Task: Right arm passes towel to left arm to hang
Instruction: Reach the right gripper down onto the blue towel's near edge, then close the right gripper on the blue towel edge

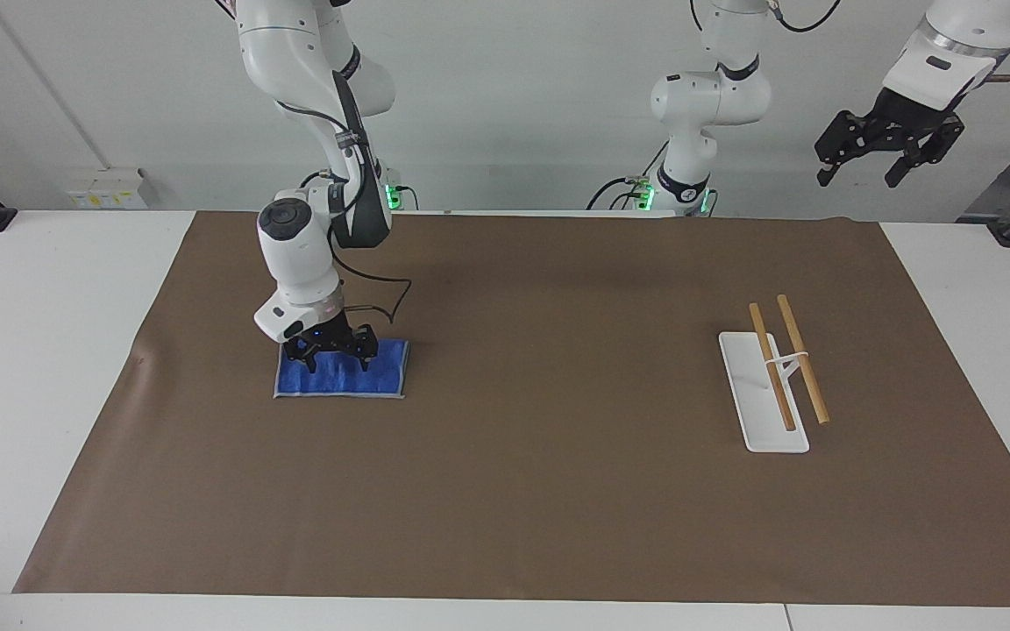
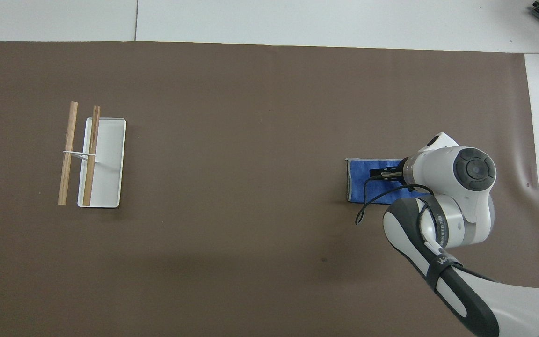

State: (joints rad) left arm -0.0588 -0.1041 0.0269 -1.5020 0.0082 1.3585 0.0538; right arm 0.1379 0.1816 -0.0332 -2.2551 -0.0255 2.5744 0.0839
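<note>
The towel (image 1: 341, 369), a folded bright blue rectangle with a thin pale edge, lay flat on the brown mat (image 1: 522, 491) that covered most of the white surface (image 1: 49, 368), in the middle left of the facing frame and at the middle right of the overhead frame, toward the right arm's end. The right hand (image 1: 331, 360) was down at the towel, its dark fingers (image 1: 310, 361) spread apart with the tips resting on or just above the cloth near its middle; the jaws stood open and had hold of nothing, and the towel showed no lift or bunching. In the overhead frame the right arm's white wrist covered the end of the towel (image 2: 367, 180) toward the right arm's end of the surface, leaving only its other end visible, with a black cable (image 2: 376, 196) looping over it. The left hand (image 1: 889, 151) hung high in the upper right of the facing frame, above the mat's corner at the left arm's end, its fingers parted and empty, the arm waiting. The white rack (image 1: 755, 399) with two wooden rods (image 1: 799, 364) stood on the mat in the middle right of the facing frame and at the left of the overhead frame (image 2: 108, 159), well apart from the towel.
</note>
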